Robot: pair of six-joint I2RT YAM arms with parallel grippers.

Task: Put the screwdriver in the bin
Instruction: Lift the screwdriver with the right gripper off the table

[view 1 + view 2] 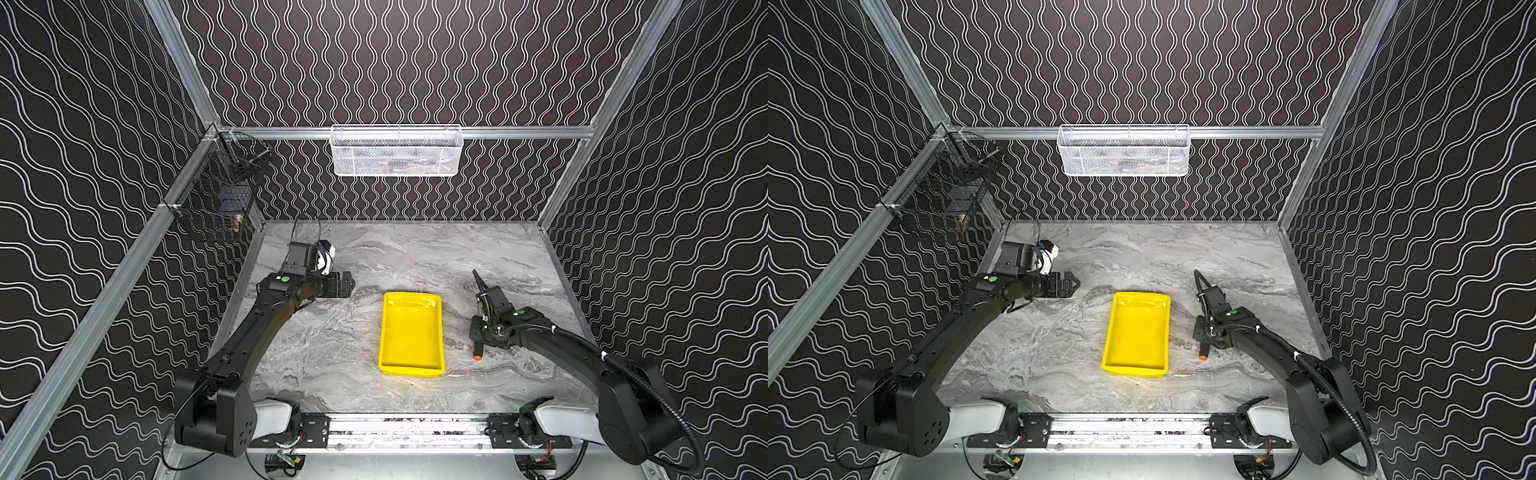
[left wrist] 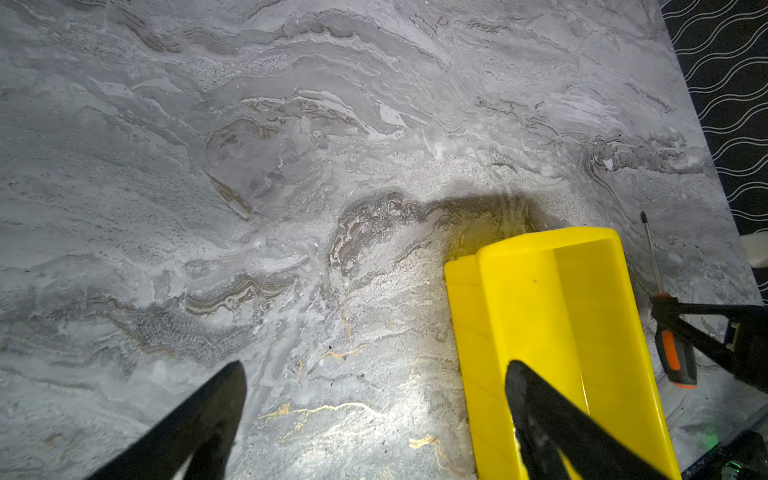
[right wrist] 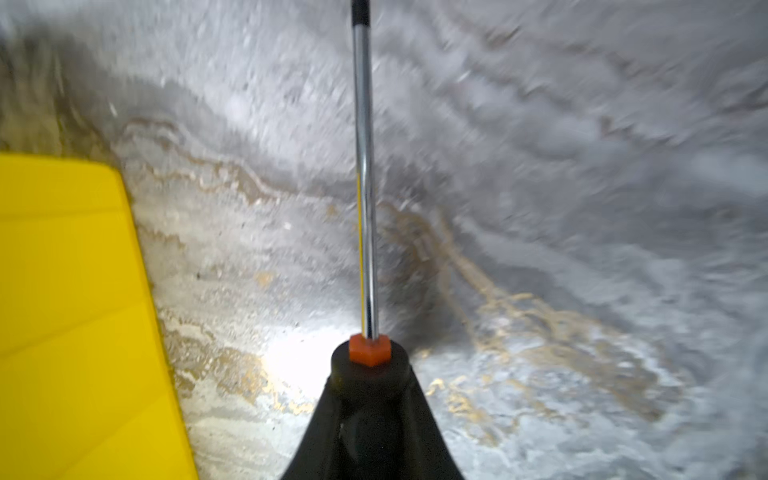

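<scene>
Gripping step reads complete: right hand (image 1: 478, 338) is clamped on the black handle of the slim orange-capped screwdriver (image 3: 365, 187), which sits just right of the shallow yellow plastic tray (image 1: 409, 336), outside it. Next move likely calls for a lift, a carry over the rim, then release. Left hand (image 1: 351, 284) hangs apart, fingers spread. Grey marbled counter (image 1: 332, 357); black wavy-lined walls; white mesh basket (image 1: 397, 151) on rear rail.

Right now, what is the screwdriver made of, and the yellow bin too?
The screwdriver: its shaft looks like polished metal, since it shines like a mirror; the handle seems matte black rubber or plastic with orange plastic parts. The bin: probably smooth, glossy plastic, as it is one bright yellow piece with light glinting off it.
</scene>
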